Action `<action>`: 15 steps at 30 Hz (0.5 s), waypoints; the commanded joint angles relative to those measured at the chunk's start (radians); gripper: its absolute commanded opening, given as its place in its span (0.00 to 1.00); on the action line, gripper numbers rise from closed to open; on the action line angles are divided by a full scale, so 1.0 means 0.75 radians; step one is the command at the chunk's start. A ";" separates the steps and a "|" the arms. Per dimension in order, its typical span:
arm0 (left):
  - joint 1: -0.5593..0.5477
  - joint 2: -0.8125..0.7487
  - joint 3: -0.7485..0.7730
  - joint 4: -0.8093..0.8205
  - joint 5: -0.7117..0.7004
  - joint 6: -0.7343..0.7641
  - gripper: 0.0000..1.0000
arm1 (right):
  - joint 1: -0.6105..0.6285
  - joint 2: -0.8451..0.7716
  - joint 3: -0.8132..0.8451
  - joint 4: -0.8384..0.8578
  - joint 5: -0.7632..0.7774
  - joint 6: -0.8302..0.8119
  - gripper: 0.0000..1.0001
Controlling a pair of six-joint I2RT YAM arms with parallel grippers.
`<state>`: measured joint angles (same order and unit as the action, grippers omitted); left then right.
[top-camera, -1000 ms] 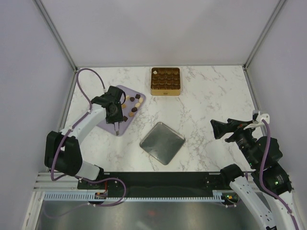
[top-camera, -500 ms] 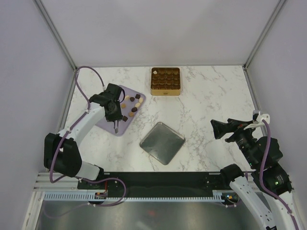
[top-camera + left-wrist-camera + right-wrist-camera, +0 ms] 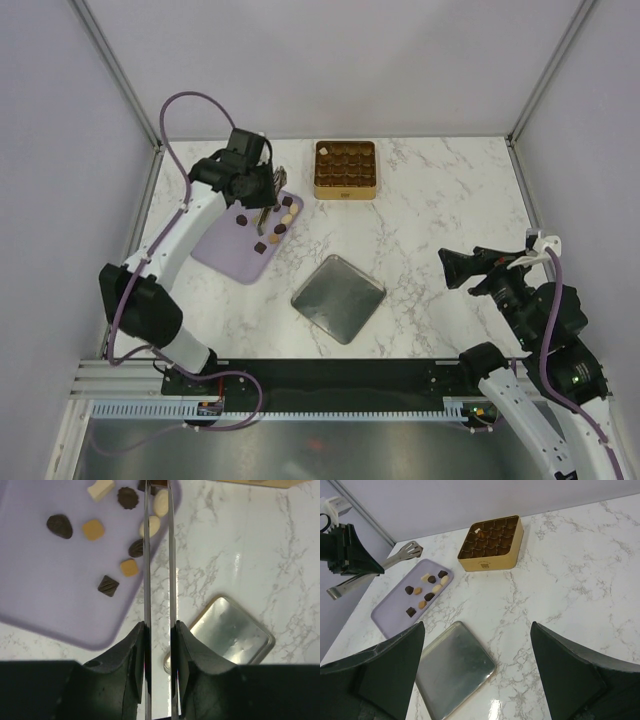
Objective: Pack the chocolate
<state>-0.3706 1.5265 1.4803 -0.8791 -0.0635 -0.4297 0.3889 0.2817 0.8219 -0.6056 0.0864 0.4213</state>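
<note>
Most of the chocolate (image 3: pixel 108 585) was lying loose on the lilac board (image 3: pixel 45 595). It was dark pieces mixed with a few tan and cream ones, all bunched on the side of the board facing the gold tin (image 3: pixel 345 170). One pale piece sat in the tin's far left corner compartment. The other cells just looked dark brown, and I couldn't tell from my feeds whether anything was in them.

My left gripper (image 3: pixel 159 630) was clamped on a pair of metal tongs (image 3: pixel 147 555), with the blades squeezed nearly together. It hung over the far end of the board, just left of the tin. The tong tips ran out the top of the wrist view, so I couldn't tell if a piece was pinched there.

The right gripper (image 3: pixel 444 270) was spread wide with nothing in it, off at the right side of the marble table (image 3: pixel 450 200) and well apart from everything else. The square silver lid (image 3: pixel 338 298) lay flat on the marble between the two arms, near the board but not touching it
</note>
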 commanded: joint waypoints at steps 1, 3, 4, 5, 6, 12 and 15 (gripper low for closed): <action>-0.078 0.138 0.238 0.068 0.074 0.092 0.30 | 0.005 0.031 0.031 0.051 0.036 -0.009 0.95; -0.109 0.263 0.341 0.076 0.066 0.109 0.30 | 0.005 0.046 0.023 0.059 0.052 -0.014 0.95; -0.136 0.310 0.433 0.096 0.038 0.117 0.30 | 0.005 0.054 0.019 0.061 0.061 -0.016 0.95; -0.148 0.382 0.480 0.106 0.030 0.125 0.30 | 0.005 0.066 0.019 0.063 0.061 -0.016 0.95; -0.156 0.425 0.525 0.121 0.027 0.133 0.30 | 0.005 0.074 0.021 0.063 0.057 -0.020 0.95; -0.181 0.670 0.830 0.160 0.011 0.145 0.32 | 0.005 0.111 0.058 0.063 0.097 -0.055 0.95; -0.181 0.736 0.930 0.184 0.005 0.162 0.32 | 0.005 0.130 0.074 0.065 0.100 -0.053 0.95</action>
<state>-0.5110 2.0518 2.0861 -0.7959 -0.0471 -0.3573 0.3889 0.3630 0.8299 -0.5915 0.1345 0.3992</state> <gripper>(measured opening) 0.349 0.950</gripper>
